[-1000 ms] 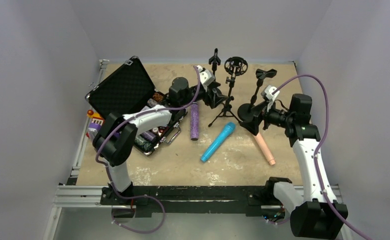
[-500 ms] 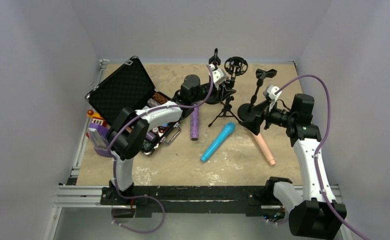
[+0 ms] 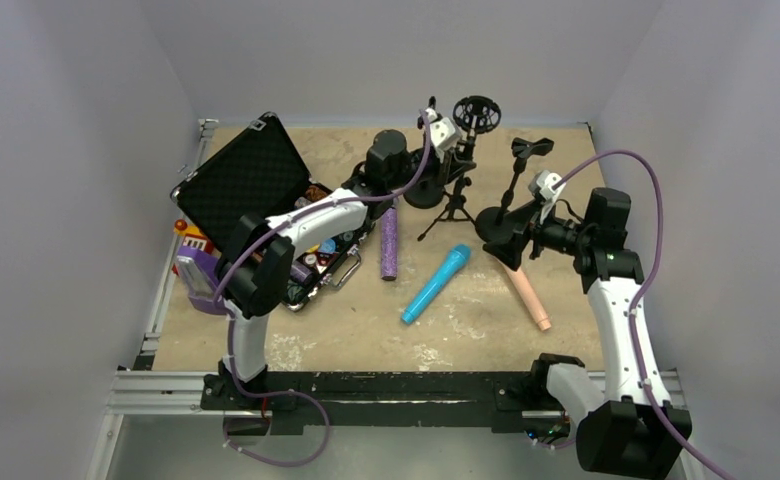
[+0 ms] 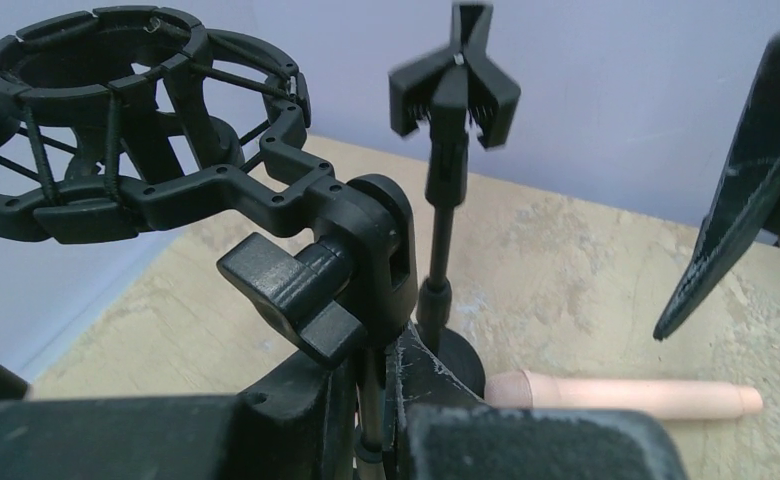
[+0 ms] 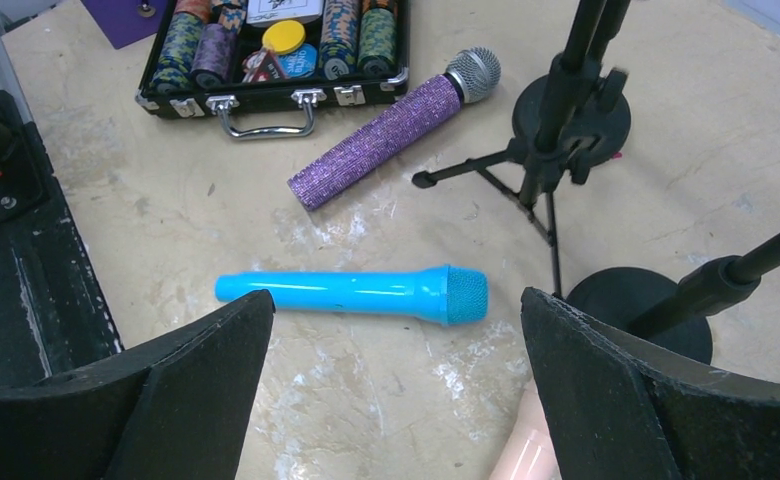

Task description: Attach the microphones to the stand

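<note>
Three microphones lie on the table: a glittery purple one (image 3: 390,243) (image 5: 386,130), a bright-blue one (image 3: 435,284) (image 5: 351,294) and a peach-pink one (image 3: 529,297) (image 4: 626,395). My left gripper (image 3: 457,158) (image 4: 391,395) is shut on the thin pole of the tripod stand (image 3: 451,208), just under its black shock-mount ring (image 3: 476,113) (image 4: 116,120). Two clip stands on round bases stand nearby, one at the back (image 3: 430,117) (image 4: 454,90) and one to the right (image 3: 519,178). My right gripper (image 3: 501,238) (image 5: 396,340) hangs open above the table between the blue and pink microphones, holding nothing.
An open black case (image 3: 251,180) (image 5: 266,95) with poker chips lies at the left, its handle facing the purple microphone. A purple object (image 3: 194,278) sits at the table's left edge. Grey walls close the back and sides.
My left gripper has moved right and back to the tripod stand and shut on its pole. The stand's ring and legs have shifted toward the back. The right arm has barely moved.
</note>
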Action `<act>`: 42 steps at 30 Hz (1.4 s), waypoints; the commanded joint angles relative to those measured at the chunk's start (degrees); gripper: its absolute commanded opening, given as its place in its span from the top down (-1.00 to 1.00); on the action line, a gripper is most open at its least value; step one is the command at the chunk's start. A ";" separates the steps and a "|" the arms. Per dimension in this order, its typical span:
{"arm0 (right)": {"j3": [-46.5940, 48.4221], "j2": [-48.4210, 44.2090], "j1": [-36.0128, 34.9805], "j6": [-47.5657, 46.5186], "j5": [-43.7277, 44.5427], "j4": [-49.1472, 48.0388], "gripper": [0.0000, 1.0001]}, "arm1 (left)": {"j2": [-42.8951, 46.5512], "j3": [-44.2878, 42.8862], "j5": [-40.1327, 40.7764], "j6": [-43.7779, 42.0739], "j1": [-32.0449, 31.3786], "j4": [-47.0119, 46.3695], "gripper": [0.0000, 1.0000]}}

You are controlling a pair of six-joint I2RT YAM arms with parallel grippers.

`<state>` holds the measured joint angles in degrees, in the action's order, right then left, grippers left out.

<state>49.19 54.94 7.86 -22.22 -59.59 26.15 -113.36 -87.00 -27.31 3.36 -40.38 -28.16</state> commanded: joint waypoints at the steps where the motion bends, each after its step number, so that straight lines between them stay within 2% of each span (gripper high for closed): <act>1: 0.03 -1.64 0.39 -1.47 -2.10 -0.07 -0.95 | 4.11 -7.84 0.37 -0.05 1.62 -4.50 1.00; 4: 0.03 -1.92 0.38 -1.81 -2.60 0.25 -0.95 | 7.14 -8.04 -1.17 0.10 2.13 -3.77 1.00; 7: 0.11 -2.10 0.40 -2.59 -3.17 1.06 -0.96 | 13.34 -4.42 -3.07 -0.28 3.06 -2.13 1.00; 10: 0.12 -2.46 0.40 -4.73 -5.25 3.18 -0.96 | 21.65 2.82 -7.05 -1.34 4.49 2.23 1.00; 15: 0.36 -1.93 0.32 -8.62 -9.42 6.32 -0.95 | 37.65 14.13 -13.80 -6.31 5.45 18.44 1.00; 20: 0.86 -0.14 -0.41 -10.74 -10.94 8.76 -0.94 | 52.44 28.92 -12.43 -9.16 5.39 25.68 1.00; 25: 0.60 0.80 -1.90 -11.31 -10.51 9.30 -0.93 | 63.31 43.92 -8.07 -6.64 5.33 20.48 1.00; 30: 0.18 1.38 -2.79 -11.88 -10.10 9.46 -0.93 | 69.15 55.90 -4.39 -2.22 5.34 11.32 1.00; 42: -0.94 3.58 -7.34 -9.75 -7.02 6.41 -0.91 | 67.66 63.75 -0.70 -1.93 5.31 2.77 1.00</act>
<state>49.15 58.24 1.69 -33.17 -67.59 35.09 -44.64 -26.20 -30.87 2.09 -34.94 -17.96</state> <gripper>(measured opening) 0.959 0.133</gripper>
